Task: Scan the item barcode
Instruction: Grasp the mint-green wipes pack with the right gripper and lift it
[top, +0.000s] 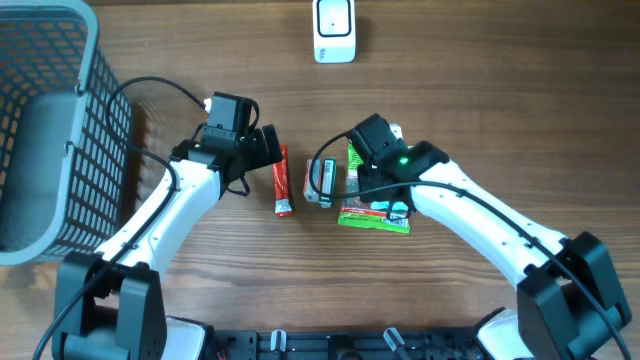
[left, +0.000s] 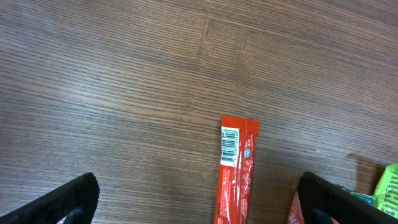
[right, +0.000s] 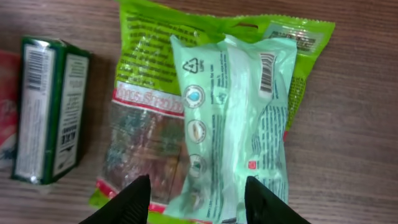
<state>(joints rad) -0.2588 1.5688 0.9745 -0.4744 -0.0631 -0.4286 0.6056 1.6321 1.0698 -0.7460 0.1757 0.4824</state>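
**Mint packet lies barcode-up under the right gripper**

The pale mint packet (right: 230, 124) lies flat on top of a larger green snack pouch (right: 146, 74), just right of the bench's middle. Its printed back is facing up and its barcode (right: 267, 71) is in plain sight near one corner. The right gripper (right: 198, 183) hangs directly over the packet's near end. Its jaws are parted about halfway, one finger on either side, and they are not closed on anything.

Just beside the pouch, a dark green box (right: 50, 112) rests on its side. Beyond the box, a red stick sachet (left: 236, 174) lies lengthwise on the wood, with its own small barcode (left: 230, 146) turned up. The left gripper (left: 196, 186) hovers over that sachet with its jaws spread as wide as they go. They hold nothing, and the sachet's lower part sits between the two fingers.

At the far edge of the bench (top: 480, 90), well apart from the cluster, sits the white scanner (top: 334, 30). A grey mesh basket (top: 105, 140) fills the left side.
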